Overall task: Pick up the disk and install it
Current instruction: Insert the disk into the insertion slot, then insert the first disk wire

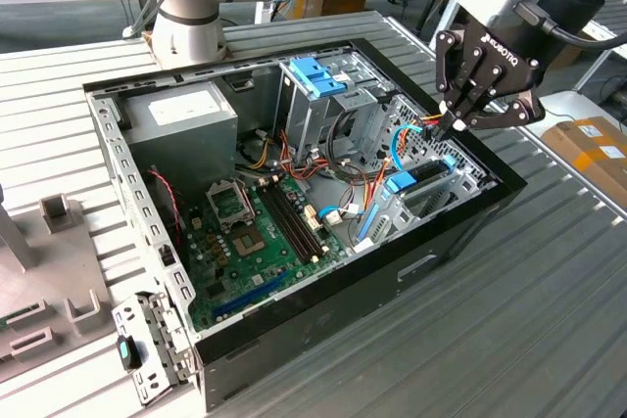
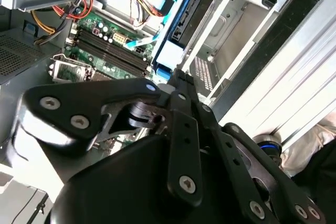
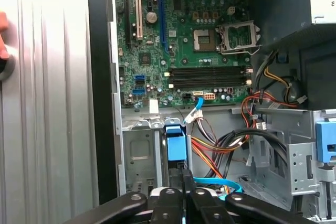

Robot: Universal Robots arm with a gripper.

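**Disk on edge in drive cage, closed gripper at its end**

The flat dark hard disk with blue plastic bracket is seen standing on edge in the perforated metal drive cage. The cage sits at the exterior view's right side of the open black computer case. The black two-finger gripper is held at the disk's far end. Its fingers are drawn narrow with the tips together, and nothing is seen clamped between them. Contact with the bracket cannot be confirmed.

Risks, as judged:
- The bundle of red, orange and blue cables lies just beside the tips and could be snagged or pinched against the cage.
- If the disk is pressed off-axis, the bracket could jam in the cage or be left half seated.
- The green motherboard lies near, to the exterior view's left, and could be struck on a slip.

In the first wrist view the disk is shown end-on, its blue tab straight ahead of the gripper. In the second wrist view the disk's dark long edge is shown between the blue rails. The gripper's height over the case is given by the exterior view.
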